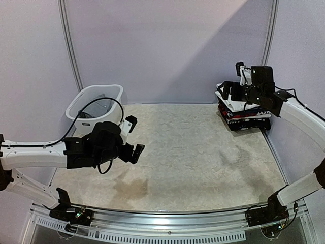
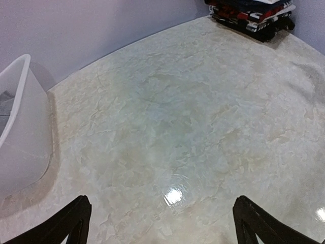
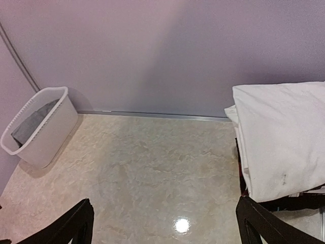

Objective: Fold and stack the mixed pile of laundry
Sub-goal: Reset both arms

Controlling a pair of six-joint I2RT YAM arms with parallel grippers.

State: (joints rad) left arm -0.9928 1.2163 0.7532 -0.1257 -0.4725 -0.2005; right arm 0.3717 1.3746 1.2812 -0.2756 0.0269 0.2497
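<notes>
A stack of folded garments (image 1: 245, 116) sits at the back right of the table, with a plain white shirt (image 3: 284, 137) on top and dark and red layers under it. I cannot pick out the plaid shirt among them. The stack also shows in the left wrist view (image 2: 254, 12). A grey garment (image 3: 30, 124) lies inside the white basket (image 1: 94, 104). My right gripper (image 1: 231, 86) hovers open and empty over the stack's left edge. My left gripper (image 1: 133, 137) is open and empty above bare table, right of the basket.
The white slotted basket (image 3: 43, 129) stands at the back left against the wall; it also shows in the left wrist view (image 2: 23, 132). Purple walls close the back and both sides. A metal rail (image 1: 162, 216) runs along the near edge.
</notes>
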